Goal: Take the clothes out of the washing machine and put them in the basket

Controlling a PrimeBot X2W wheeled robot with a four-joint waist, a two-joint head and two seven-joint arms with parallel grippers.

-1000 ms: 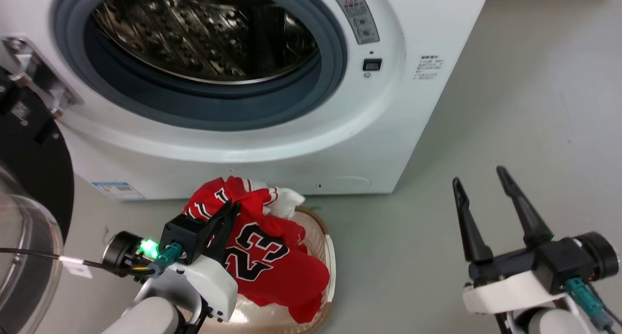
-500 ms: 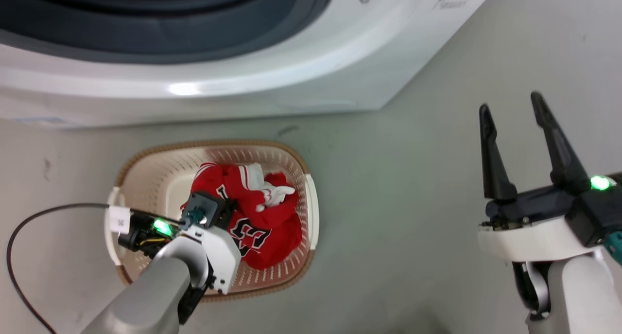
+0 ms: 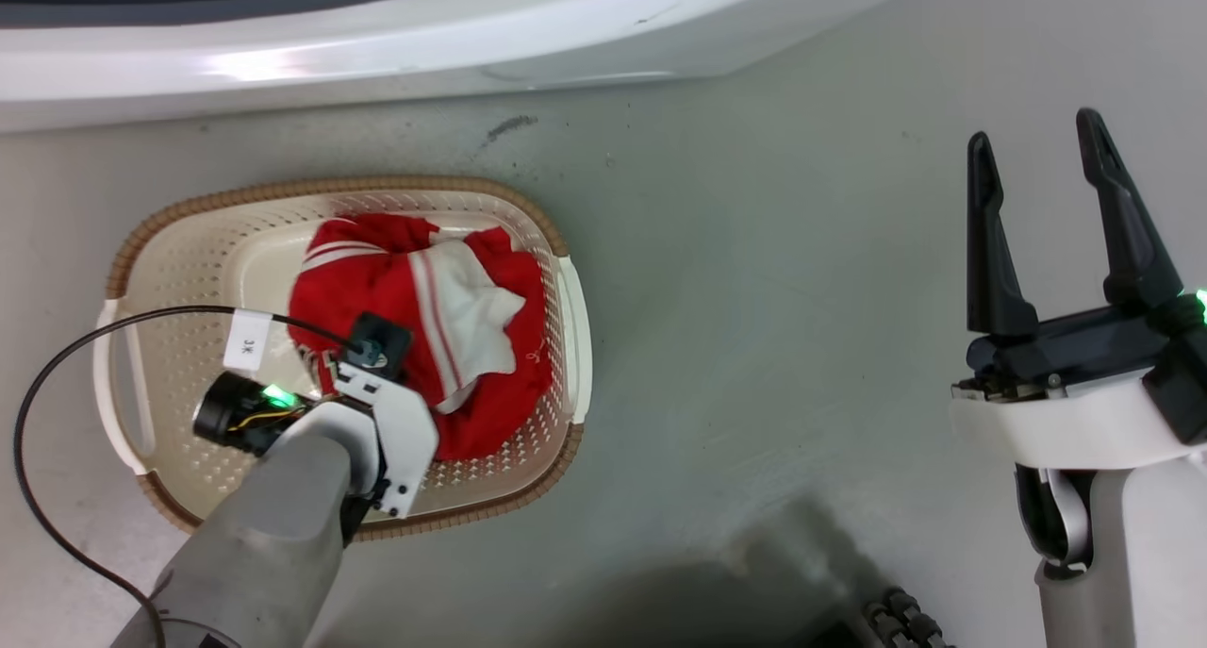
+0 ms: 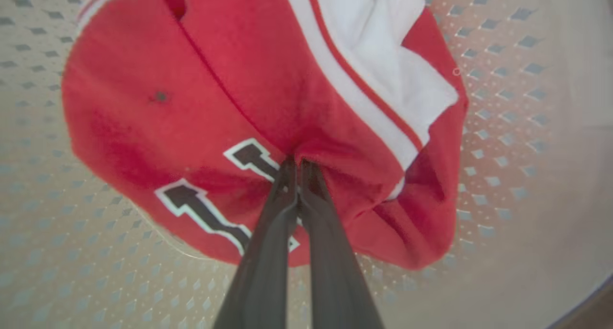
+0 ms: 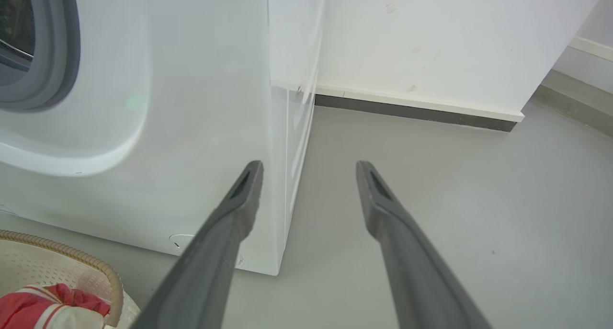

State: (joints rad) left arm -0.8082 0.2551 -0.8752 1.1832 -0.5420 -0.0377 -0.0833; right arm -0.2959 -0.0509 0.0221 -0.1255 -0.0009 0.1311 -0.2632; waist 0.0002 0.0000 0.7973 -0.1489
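The red jersey (image 3: pixel 471 290) with white striped trim lies bunched in the cream basket (image 3: pixel 170 280), which stands on the floor before the washing machine (image 3: pixel 396 44). My left gripper (image 4: pixel 298 162) points down into the basket, shut on a fold of the jersey beside its black-white letters (image 4: pixel 201 204). The basket's perforated floor (image 4: pixel 72 252) shows around the cloth. Over bare floor at the right, my right gripper (image 3: pixel 1035 134) stands open and holds nothing. In the right wrist view the right gripper (image 5: pixel 310 166) faces the washer's corner (image 5: pixel 278 185), with the basket rim (image 5: pixel 103 266) at the lower left.
A black cable (image 3: pixel 28 422) loops from my left wrist over the basket's left side. A white wall with a dark baseboard (image 5: pixel 412 111) runs behind the washer. A dark ribbed part (image 3: pixel 896 620) sits at the bottom edge. Grey floor (image 3: pixel 754 299) lies between basket and right arm.
The head camera has tilted down, so the porthole has left the view. My left gripper has gone down into the basket with the jersey, which now lies lower in it. The right gripper stays open.
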